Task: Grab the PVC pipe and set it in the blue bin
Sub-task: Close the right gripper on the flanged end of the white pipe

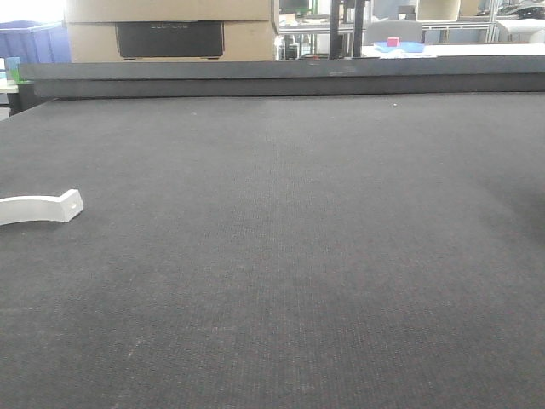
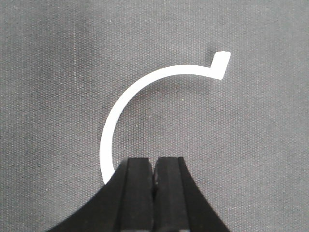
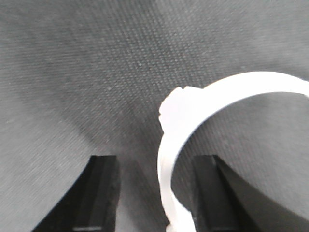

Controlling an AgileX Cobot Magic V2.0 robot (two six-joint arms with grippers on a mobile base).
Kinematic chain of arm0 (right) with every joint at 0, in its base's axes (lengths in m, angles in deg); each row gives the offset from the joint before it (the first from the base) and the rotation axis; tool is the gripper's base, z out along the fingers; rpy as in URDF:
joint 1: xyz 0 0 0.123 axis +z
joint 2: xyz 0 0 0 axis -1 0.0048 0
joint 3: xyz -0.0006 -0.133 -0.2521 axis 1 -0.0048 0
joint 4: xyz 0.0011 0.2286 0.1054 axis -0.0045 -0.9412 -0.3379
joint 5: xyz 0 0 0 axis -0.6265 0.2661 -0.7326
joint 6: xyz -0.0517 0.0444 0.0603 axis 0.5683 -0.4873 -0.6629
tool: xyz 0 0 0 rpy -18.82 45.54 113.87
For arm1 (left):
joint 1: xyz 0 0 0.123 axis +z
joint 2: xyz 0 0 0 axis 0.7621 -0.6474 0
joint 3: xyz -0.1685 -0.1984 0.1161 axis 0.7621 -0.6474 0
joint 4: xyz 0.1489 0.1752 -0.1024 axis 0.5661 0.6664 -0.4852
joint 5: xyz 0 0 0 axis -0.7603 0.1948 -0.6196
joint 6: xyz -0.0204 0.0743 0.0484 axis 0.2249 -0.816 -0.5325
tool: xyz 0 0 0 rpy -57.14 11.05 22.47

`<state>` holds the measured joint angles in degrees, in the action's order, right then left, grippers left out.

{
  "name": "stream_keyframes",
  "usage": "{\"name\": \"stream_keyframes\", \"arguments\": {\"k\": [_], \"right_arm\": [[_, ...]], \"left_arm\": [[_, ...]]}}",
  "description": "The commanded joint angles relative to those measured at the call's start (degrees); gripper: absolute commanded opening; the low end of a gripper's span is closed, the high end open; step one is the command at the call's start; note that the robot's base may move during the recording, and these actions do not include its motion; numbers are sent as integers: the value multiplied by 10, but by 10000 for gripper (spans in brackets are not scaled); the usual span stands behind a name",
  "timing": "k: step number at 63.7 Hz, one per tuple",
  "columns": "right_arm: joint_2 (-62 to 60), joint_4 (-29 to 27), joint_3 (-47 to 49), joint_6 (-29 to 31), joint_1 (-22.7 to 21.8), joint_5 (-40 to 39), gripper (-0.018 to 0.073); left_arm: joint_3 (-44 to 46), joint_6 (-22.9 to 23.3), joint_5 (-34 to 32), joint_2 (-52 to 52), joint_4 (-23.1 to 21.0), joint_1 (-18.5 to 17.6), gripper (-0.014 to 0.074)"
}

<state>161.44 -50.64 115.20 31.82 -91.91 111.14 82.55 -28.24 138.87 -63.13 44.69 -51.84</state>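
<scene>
Dark mat [image 1: 298,256], PVC pipe [image 2: 164,72] curving just beyond closed left jaws

PVC pipe [image 1: 38,207]: you see it lying flat on the table [image 1: 298,256], small hole in its blunt end.
Blue bin [image 1: 32,43]: beyond the table's far edge, beside a cardboard box [image 1: 170,30].

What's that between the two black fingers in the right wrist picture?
A white curved PVC pipe, running between the right gripper's open fingers. The right wrist view shows it.
</scene>
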Motion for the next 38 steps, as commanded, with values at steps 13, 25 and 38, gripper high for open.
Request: {"name": "stream_keyframes", "arguments": {"k": [13, 25, 38], "right_arm": [[41, 3, -1, -3, -1, -18, 244], [54, -11, -24, -3, -1, -43, 183], [55, -12, -36, -3, -1, -47, -3]], "left_arm": [[-1, 1, -4, 1, -7, -2, -111], [-1, 1, -4, 1, -7, -2, -111], [-1, 1, -3, 1, -7, -2, -111]]}}
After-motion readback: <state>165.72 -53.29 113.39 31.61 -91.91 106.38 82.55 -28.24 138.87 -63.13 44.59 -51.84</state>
